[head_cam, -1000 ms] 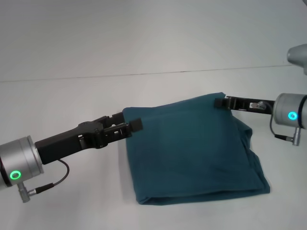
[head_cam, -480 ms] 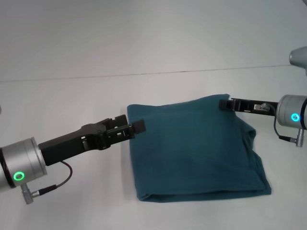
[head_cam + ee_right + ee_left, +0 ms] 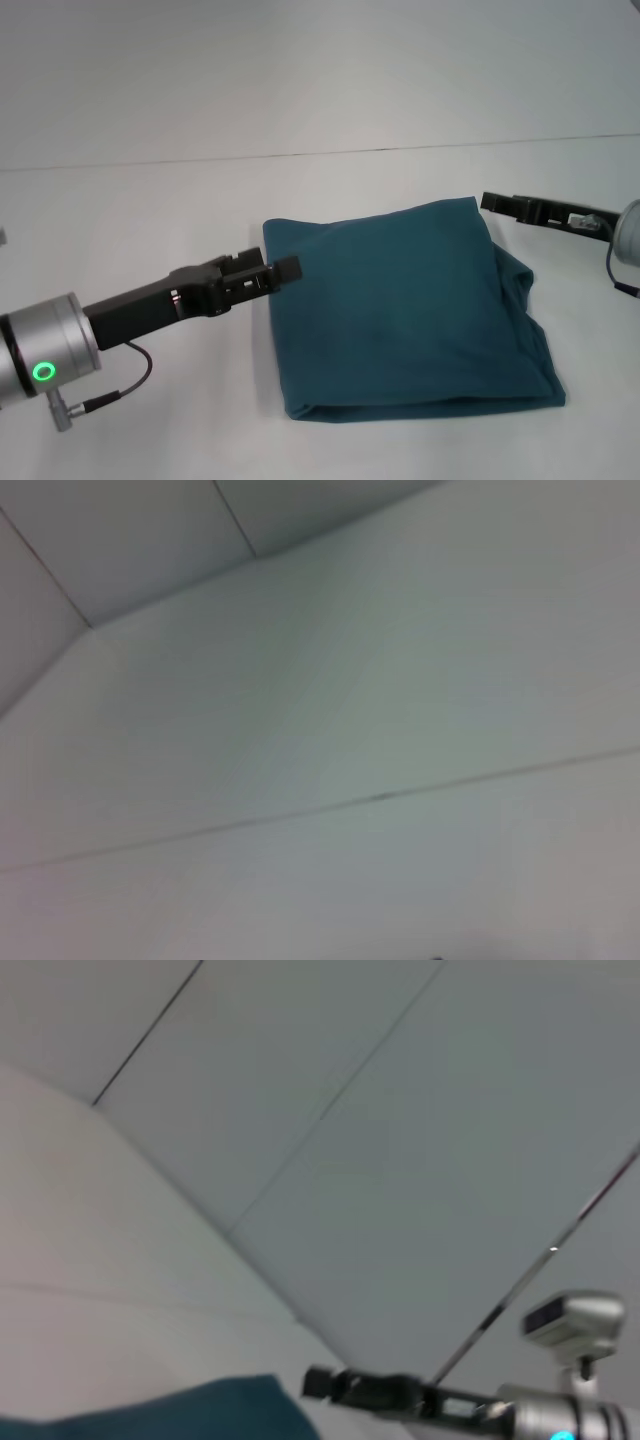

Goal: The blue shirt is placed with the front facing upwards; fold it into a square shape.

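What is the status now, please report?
Left gripper open at the blue shirt's left edge. Right gripper just off its far right corner. Shirt folded, roughly square, on the table. Nothing in the way.

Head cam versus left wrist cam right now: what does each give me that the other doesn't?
Only the head view shows the left gripper, open, at the left edge of the blue shirt, and the whole shirt lying folded into a rough square on the table, plain side up.

Only the left wrist view shows the wall panels behind the table and more than the edge of the right arm's silver wrist housing.

Both show the shirt's far right corner and the right gripper just off that corner, not touching the cloth; whether its fingers are open or shut cannot be told.
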`<control>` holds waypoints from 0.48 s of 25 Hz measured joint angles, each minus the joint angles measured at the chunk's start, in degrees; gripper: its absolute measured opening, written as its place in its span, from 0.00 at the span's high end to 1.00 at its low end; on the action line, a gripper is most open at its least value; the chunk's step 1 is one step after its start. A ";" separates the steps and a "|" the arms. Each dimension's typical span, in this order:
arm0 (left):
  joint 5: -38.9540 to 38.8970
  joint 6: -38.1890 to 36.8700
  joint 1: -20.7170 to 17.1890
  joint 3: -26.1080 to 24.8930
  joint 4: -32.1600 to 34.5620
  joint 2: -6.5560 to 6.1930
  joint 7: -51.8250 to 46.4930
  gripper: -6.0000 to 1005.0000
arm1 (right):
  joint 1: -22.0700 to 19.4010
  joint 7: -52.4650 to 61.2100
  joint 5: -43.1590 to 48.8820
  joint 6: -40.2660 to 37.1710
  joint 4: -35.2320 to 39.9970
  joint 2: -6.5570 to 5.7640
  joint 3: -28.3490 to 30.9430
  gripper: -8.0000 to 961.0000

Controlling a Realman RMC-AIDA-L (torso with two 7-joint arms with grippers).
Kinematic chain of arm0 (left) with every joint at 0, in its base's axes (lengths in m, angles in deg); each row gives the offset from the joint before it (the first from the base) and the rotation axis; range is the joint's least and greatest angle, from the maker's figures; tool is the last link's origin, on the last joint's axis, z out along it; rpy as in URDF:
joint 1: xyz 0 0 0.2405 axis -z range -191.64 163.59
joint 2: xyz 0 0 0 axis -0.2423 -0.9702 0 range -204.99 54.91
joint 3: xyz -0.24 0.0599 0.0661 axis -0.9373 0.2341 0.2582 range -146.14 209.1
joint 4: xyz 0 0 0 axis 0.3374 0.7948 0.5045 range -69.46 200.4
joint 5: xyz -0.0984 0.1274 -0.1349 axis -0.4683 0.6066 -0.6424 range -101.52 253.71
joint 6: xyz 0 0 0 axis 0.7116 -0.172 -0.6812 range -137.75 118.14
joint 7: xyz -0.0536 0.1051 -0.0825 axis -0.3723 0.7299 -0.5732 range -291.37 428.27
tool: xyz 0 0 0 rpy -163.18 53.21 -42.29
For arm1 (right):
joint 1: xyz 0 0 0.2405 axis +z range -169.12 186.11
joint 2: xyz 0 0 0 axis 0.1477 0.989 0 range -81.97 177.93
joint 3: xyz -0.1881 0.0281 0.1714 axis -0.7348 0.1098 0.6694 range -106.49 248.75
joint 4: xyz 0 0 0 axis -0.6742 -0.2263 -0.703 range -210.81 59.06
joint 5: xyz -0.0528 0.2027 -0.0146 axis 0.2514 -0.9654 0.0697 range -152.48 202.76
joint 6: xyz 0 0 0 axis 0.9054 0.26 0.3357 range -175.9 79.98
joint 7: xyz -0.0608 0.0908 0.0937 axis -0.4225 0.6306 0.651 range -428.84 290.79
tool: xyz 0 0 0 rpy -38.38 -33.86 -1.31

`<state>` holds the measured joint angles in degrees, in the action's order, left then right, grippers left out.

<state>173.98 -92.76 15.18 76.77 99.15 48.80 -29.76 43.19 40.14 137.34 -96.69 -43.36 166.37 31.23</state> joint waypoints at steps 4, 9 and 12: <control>2.86 3.06 0.52 0.51 -0.66 0.00 -3.74 0.04 | -1.35 -1.38 -2.80 -4.49 1.83 -0.65 0.00 0.46; 7.68 3.60 0.88 1.04 -0.21 0.00 -10.94 0.04 | -2.12 -0.59 -3.31 -8.63 2.33 -2.45 -0.01 0.29; 10.37 3.84 1.16 1.07 0.23 -0.08 -14.37 0.04 | -2.28 0.53 -3.13 -9.82 2.33 -3.27 -0.01 0.24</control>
<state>184.35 -88.92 16.34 77.84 99.38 48.72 -44.13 40.92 40.67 134.21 -106.51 -41.03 163.10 31.23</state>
